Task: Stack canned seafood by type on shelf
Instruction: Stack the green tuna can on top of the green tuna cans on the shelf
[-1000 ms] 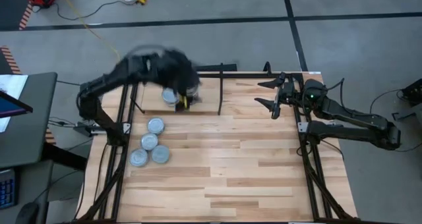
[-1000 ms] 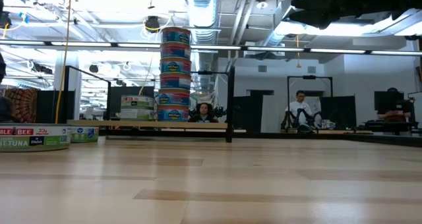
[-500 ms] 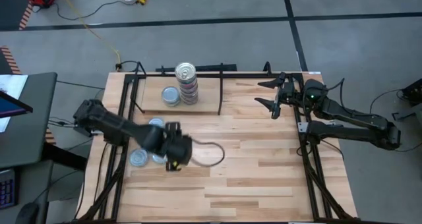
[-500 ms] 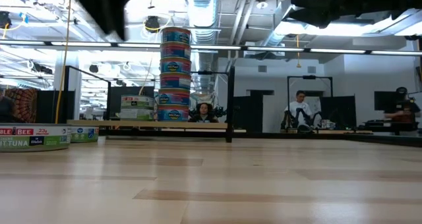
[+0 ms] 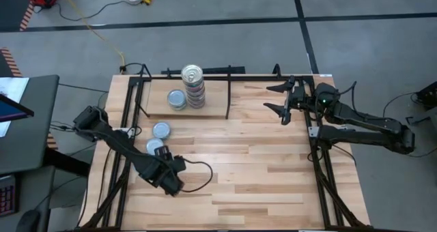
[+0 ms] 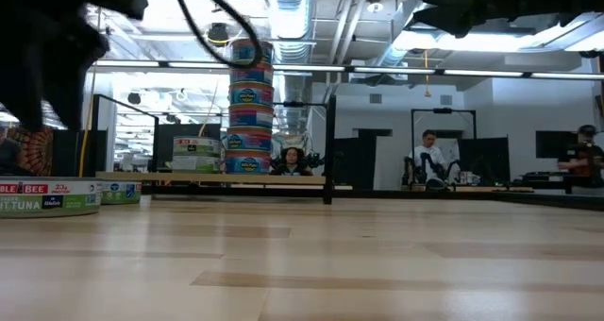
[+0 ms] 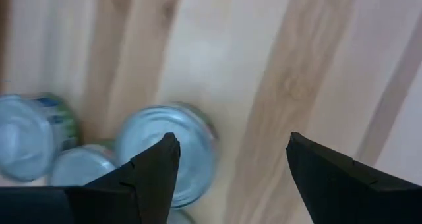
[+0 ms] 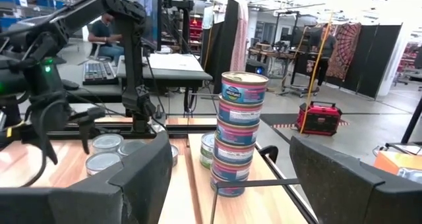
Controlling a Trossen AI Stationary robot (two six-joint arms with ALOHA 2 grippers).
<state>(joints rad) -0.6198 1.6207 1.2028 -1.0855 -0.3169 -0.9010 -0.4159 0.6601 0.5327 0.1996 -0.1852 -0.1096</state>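
A tall stack of several tins (image 5: 193,86) stands on the wooden shelf (image 5: 213,106) at the far left, and a short stack (image 5: 177,99) stands beside it. Loose bluish-grey-topped tins (image 5: 161,129) rest on their bases on the table's left. My left gripper (image 7: 231,159) hangs open above them, pointing steeply down. One finger stands over the nearest tin (image 7: 165,151) and touches nothing. In the high view the left arm (image 5: 140,162) hides some of the loose tins. My right gripper (image 5: 273,97) waits open and level at the far right, facing the tall stack (image 8: 237,132).
The shelf's black frame and divider rod (image 5: 228,92) border the stacks. Bare butcher-block tabletop (image 5: 273,184) lies to the right of the loose tins. People sit in the room behind the table (image 6: 431,156).
My left gripper has swung from the tall stack on the shelf toward the table's near edge and down, turning as it went. It now hangs over the loose tins, still open. The stacks and tins have not moved.
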